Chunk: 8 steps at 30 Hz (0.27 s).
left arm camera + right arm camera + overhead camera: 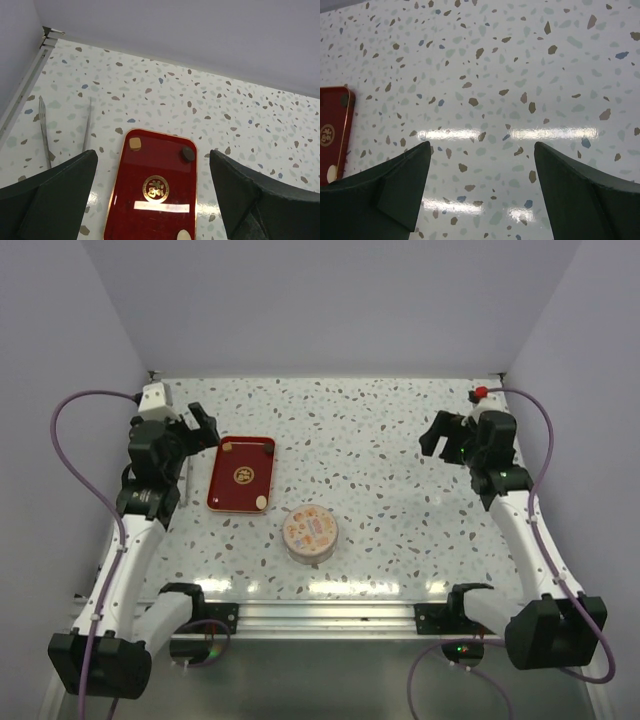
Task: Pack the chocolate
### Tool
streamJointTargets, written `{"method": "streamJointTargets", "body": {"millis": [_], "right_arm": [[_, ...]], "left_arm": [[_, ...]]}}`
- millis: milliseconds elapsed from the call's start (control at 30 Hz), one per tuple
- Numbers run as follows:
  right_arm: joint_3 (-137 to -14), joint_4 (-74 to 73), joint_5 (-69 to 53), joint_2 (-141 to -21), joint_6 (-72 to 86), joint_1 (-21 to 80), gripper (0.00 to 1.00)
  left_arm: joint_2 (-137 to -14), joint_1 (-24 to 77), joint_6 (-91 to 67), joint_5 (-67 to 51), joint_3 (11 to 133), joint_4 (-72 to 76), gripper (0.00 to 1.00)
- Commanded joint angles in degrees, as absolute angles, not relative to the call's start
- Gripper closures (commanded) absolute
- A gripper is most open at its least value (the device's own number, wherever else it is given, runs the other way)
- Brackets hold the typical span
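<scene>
Your left gripper [151,165] and right gripper [482,147] are both released and empty. Three chocolate chunks [188,154] lie on the tray [228,485], left of centre, with the tin [310,532] near its lower right.

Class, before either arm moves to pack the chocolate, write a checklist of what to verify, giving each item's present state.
1. Left gripper open and empty: ok.
2. Right gripper open and empty: ok.
3. Tan chunk, dark chunk and cream chunk lying loose on the red tray: ok.
4. Round tin open to receive them: not ok, its lid appears on.
5. Chocolate already inside the tin: cannot tell.
</scene>
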<state>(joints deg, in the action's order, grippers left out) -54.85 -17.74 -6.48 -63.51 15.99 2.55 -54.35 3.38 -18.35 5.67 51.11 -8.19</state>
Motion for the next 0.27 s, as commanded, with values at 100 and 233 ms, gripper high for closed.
{"method": "streamJointTargets", "body": {"millis": [100,233], "right_arm": [[-56.3,-16.0,-7.6,-61.3,15.1,2.2,0.12],[-56.2,-16.1,-7.6,-61.1,15.1,2.2,0.12]], "left_arm": [[-53.3,2.9,-15.5,7.0,52.9,-9.1,0.0],[-53.0,3.0,-15.4,7.3,53.0,-8.7,0.0]]}}
